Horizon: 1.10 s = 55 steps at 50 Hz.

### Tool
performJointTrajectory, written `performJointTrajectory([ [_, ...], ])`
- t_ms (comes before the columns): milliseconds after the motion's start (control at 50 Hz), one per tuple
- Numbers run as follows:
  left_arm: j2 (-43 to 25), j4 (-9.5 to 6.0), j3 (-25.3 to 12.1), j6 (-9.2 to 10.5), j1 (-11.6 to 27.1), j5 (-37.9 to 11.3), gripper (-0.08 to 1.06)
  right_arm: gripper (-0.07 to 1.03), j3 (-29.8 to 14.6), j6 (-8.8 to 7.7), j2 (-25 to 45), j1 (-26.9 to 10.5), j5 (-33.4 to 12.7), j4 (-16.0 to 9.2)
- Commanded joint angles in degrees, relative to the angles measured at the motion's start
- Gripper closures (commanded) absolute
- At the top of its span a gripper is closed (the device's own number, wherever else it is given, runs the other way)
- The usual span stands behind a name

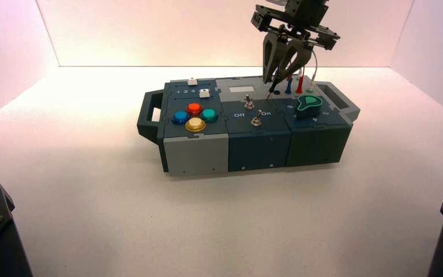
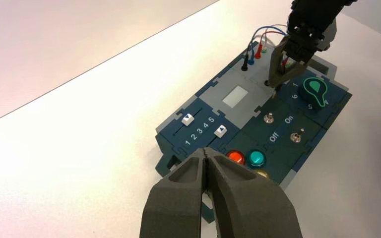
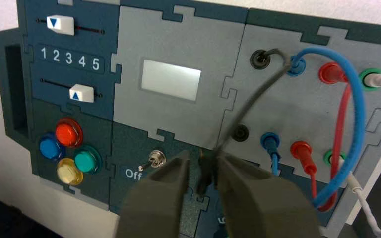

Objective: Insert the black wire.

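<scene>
My right gripper's [image 3: 202, 164] fingers stand spread, the black banana plug [image 3: 206, 171] between them, seemingly ungripped; the empty black socket [image 3: 240, 133] is just beside. Insertion needs a square pinch first. My left gripper [image 2: 205, 150] idles button-side, fingers together.
</scene>
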State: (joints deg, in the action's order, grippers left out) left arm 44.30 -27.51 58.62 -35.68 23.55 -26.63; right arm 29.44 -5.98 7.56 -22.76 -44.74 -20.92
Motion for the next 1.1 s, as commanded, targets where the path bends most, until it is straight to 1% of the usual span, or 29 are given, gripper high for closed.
performJointTrajectory([
  [20, 0.0, 0.09, -0.6, -0.26, 0.3, 0.5, 1.01, 0.66, -1.1, -0.35, -0.6, -0.4, 0.0, -0.2],
  [540, 0.2, 0.18, -0.6, -0.26, 0.3, 0.5, 1.01, 0.66, 0.3, -0.53, -1.2, -0.4, 0.2, 0.0],
  [800, 0.2, 0.18, -0.6, -0.35, 0.3, 0.5, 1.01, 0.66, 1.8, -0.53, -2.1, -0.4, 2.5, 0.1],
  [860, 0.2, 0.09, -0.6, -0.35, 0.3, 0.5, 1.01, 0.66, 1.8, -0.53, -2.2, -0.4, 2.5, 0.1],
  [1000, 0.2, 0.18, -0.5, -0.26, 0.3, 0.5, 1.01, 0.74, 1.8, -0.53, -2.4, -0.4, 3.0, 0.1],
  [1100, 0.2, 0.18, -0.5, -0.26, 0.3, 0.5, 1.01, 0.75, 1.8, -0.53, -2.7, -0.4, 3.2, 0.1],
])
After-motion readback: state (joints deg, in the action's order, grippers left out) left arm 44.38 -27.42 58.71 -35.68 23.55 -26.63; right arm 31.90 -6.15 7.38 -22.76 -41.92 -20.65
